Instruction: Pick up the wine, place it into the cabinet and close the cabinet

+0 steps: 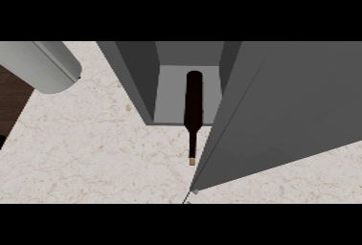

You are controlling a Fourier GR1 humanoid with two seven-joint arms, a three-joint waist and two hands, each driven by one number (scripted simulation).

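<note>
The counter [92, 158] of pale marble fills most of my view, and on it stands the grey cabinet [134, 81], open toward me. Its door [283, 115] is swung wide at the right and covers a big part of the picture. At the upper left there is a grey cylinder [46, 67], which looks like part of my own arm, but I cannot tell this for sure.

The wine [194, 103] is a dark bottle. It lies with its body inside the cabinet, and its thin neck with the light cap comes out over the front edge onto the counter.

Neither of my hands shows in this view, so I cannot say if they are open or closed.

I judge the placing step is almost done. Next, I think the bottle must go deeper, so the neck clears the edge; then the door can be pushed closed.
</note>
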